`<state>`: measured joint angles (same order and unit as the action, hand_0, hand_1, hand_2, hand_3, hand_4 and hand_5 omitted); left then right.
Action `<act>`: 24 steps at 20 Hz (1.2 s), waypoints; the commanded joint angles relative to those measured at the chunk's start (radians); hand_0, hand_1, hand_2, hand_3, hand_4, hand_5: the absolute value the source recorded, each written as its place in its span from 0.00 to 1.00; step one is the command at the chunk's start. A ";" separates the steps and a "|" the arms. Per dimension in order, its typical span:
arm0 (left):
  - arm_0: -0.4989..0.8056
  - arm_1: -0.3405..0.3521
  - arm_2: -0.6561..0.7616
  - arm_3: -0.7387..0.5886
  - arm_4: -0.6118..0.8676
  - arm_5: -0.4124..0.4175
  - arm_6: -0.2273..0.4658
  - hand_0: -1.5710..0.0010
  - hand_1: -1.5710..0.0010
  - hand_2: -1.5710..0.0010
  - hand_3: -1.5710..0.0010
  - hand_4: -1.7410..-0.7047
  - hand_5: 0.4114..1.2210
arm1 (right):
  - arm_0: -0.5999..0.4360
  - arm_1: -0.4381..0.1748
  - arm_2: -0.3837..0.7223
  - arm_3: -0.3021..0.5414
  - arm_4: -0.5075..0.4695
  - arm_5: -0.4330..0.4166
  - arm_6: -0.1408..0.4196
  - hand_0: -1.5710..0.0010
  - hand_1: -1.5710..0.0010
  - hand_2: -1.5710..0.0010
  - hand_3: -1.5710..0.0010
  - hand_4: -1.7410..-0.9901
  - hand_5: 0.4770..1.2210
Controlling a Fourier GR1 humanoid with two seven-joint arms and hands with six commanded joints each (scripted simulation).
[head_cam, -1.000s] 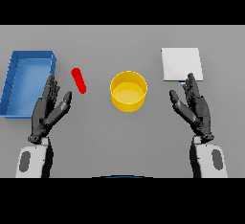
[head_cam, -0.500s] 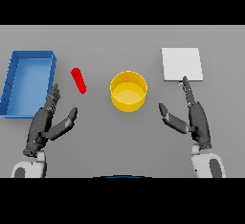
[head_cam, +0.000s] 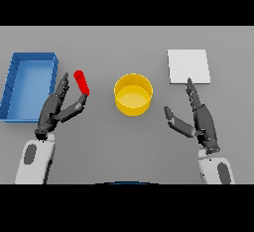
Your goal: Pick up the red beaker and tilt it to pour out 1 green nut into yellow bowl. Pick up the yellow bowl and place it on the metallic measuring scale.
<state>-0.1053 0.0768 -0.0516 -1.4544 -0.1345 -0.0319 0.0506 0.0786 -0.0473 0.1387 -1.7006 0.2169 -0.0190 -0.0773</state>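
A small red beaker [head_cam: 81, 82] stands upright on the table left of centre. My left hand [head_cam: 55, 110] is open just below and left of it, thumb reaching up close to the beaker's lower end. The yellow bowl [head_cam: 133, 93] stands at the table's middle. A flat pale square, the measuring scale [head_cam: 187, 66], lies at the back right. My right hand [head_cam: 198, 118] is open below the scale and right of the bowl, thumb pointing toward the bowl. No green nut shows.
A blue open tray [head_cam: 30, 85] sits at the left side, right beside my left hand's fingers.
My left hand has moved up and right toward the red beaker. My right hand has turned edge-on with the thumb spread and shifted slightly toward the bowl.
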 commanded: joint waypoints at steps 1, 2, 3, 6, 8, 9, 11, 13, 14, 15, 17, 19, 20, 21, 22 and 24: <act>-0.029 -0.002 0.000 0.041 -0.007 -0.002 -0.006 1.00 1.00 1.00 1.00 0.55 0.28 | 0.004 -0.004 -0.005 0.004 -0.005 0.002 -0.007 1.00 1.00 1.00 1.00 0.69 0.20; -0.055 0.010 0.015 0.073 -0.001 -0.008 -0.021 1.00 1.00 1.00 1.00 0.54 0.28 | 0.000 -0.002 -0.004 0.005 -0.006 0.003 -0.009 1.00 1.00 1.00 1.00 0.68 0.20; -0.071 0.012 0.019 0.098 0.003 -0.016 -0.041 1.00 1.00 1.00 1.00 0.54 0.28 | 0.000 -0.005 -0.011 0.010 -0.009 0.001 -0.013 1.00 1.00 1.00 1.00 0.68 0.20; -0.129 -0.003 0.016 0.166 -0.008 -0.015 -0.070 1.00 1.00 1.00 1.00 0.52 0.29 | 0.007 -0.012 -0.006 0.004 0.006 -0.002 -0.023 1.00 1.00 1.00 1.00 0.70 0.20; -0.174 -0.006 0.020 0.208 -0.030 0.009 -0.071 1.00 1.00 1.00 1.00 0.52 0.30 | 0.010 -0.002 -0.005 -0.002 -0.014 0.009 -0.021 1.00 1.00 1.00 1.00 0.68 0.20; -0.202 -0.005 0.024 0.233 -0.037 0.016 -0.058 1.00 1.00 1.00 1.00 0.52 0.30 | 0.013 -0.002 -0.001 -0.005 -0.004 0.005 -0.022 1.00 1.00 1.00 1.00 0.68 0.21; -0.231 -0.007 0.028 0.273 -0.046 0.025 -0.064 1.00 1.00 1.00 1.00 0.52 0.31 | 0.011 -0.003 -0.015 -0.007 -0.022 0.004 -0.011 1.00 1.00 1.00 1.00 0.68 0.21; -0.247 -0.009 0.032 0.304 -0.050 0.029 -0.082 1.00 1.00 1.00 1.00 0.52 0.32 | 0.003 -0.003 -0.012 -0.009 -0.011 -0.003 0.006 1.00 1.00 1.00 1.00 0.68 0.21; -0.274 -0.012 0.042 0.339 -0.052 0.043 -0.073 1.00 1.00 1.00 1.00 0.52 0.32 | 0.018 -0.011 -0.020 -0.015 -0.021 0.003 -0.006 1.00 1.00 1.00 1.00 0.67 0.22; -0.289 -0.013 0.047 0.362 -0.054 0.047 -0.081 1.00 1.00 1.00 1.00 0.52 0.32 | 0.016 -0.009 -0.018 -0.019 -0.020 0.002 -0.002 1.00 1.00 1.00 1.00 0.67 0.22; -0.313 -0.024 0.060 0.419 -0.046 0.047 -0.131 1.00 1.00 1.00 1.00 0.50 0.34 | 0.010 -0.001 -0.011 -0.009 -0.014 0.000 0.008 1.00 1.00 1.00 1.00 0.66 0.22; -0.337 -0.039 0.092 0.463 -0.016 0.052 -0.185 1.00 1.00 1.00 1.00 0.45 0.36 | 0.025 0.002 -0.008 -0.026 -0.012 -0.004 0.006 1.00 1.00 1.00 1.00 0.66 0.22; -0.354 -0.035 0.107 0.480 -0.004 0.049 -0.192 1.00 1.00 1.00 1.00 0.44 0.37 | 0.018 0.002 -0.009 -0.025 -0.012 -0.004 0.014 1.00 1.00 1.00 1.00 0.66 0.23; -0.370 -0.041 0.121 0.511 0.006 0.053 -0.209 1.00 1.00 1.00 1.00 0.42 0.38 | 0.027 -0.009 -0.014 -0.034 -0.018 0.003 0.004 1.00 1.00 1.00 1.00 0.66 0.23; -0.371 -0.052 0.124 0.524 0.009 0.056 -0.225 1.00 0.99 0.97 0.98 0.40 0.40 | 0.019 -0.012 -0.021 -0.021 -0.022 0.002 0.008 1.00 1.00 1.00 1.00 0.66 0.22; -0.388 -0.063 0.142 0.567 0.016 0.070 -0.257 0.87 0.85 0.82 0.84 0.33 0.46 | 0.018 -0.012 -0.019 -0.020 -0.022 0.004 0.007 1.00 1.00 1.00 1.00 0.67 0.23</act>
<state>-0.4935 0.0132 0.0903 -0.8871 -0.1185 0.0374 -0.2052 0.0966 -0.0587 0.1197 -1.7208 0.1953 -0.0149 -0.0709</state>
